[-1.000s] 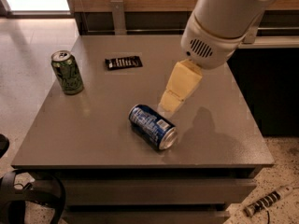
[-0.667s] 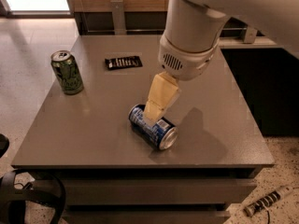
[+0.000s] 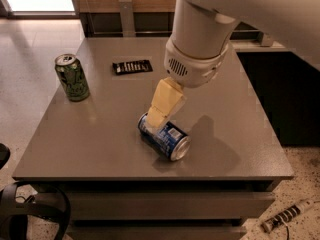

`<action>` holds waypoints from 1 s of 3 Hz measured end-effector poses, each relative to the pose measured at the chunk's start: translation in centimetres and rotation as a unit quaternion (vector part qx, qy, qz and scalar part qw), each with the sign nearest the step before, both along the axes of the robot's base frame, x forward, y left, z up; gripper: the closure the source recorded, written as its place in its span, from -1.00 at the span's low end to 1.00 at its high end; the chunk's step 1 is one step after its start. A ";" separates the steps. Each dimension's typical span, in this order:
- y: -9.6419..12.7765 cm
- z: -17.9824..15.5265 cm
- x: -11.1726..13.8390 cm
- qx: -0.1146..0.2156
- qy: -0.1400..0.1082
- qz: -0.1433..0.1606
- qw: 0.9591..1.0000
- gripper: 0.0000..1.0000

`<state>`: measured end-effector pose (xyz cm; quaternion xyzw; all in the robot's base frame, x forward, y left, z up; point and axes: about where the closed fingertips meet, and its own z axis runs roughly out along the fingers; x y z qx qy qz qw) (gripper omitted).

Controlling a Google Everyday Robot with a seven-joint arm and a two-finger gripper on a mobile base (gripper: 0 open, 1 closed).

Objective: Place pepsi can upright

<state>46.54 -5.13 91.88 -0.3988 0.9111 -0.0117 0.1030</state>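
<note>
The pepsi can [image 3: 169, 140] is dark blue with silver ends and a white label patch. It lies on its side near the front middle of the grey table [image 3: 100, 134], its silver top facing front right. My gripper [image 3: 155, 120], cream coloured under a large white wrist, hangs at the can's rear left end, at or just above it. The gripper tip hides part of that end, and I cannot tell whether it touches the can.
A green-and-black can [image 3: 73, 77] stands upright at the table's left rear. A flat black packet [image 3: 132, 66] lies at the rear middle. Dark cabinets stand to the right. A power strip [image 3: 287, 215] lies on the floor at front right.
My arm has swung left and down, bringing the gripper from right of the can to its rear left end. The pepsi can has not moved.
</note>
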 end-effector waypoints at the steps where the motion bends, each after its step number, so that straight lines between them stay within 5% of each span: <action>1: 1.6 -2.0 0.1 0.011 0.019 0.000 1.000 -1.00; 3: 3.5 -5.1 -0.6 -0.015 0.050 -0.020 0.998 -1.00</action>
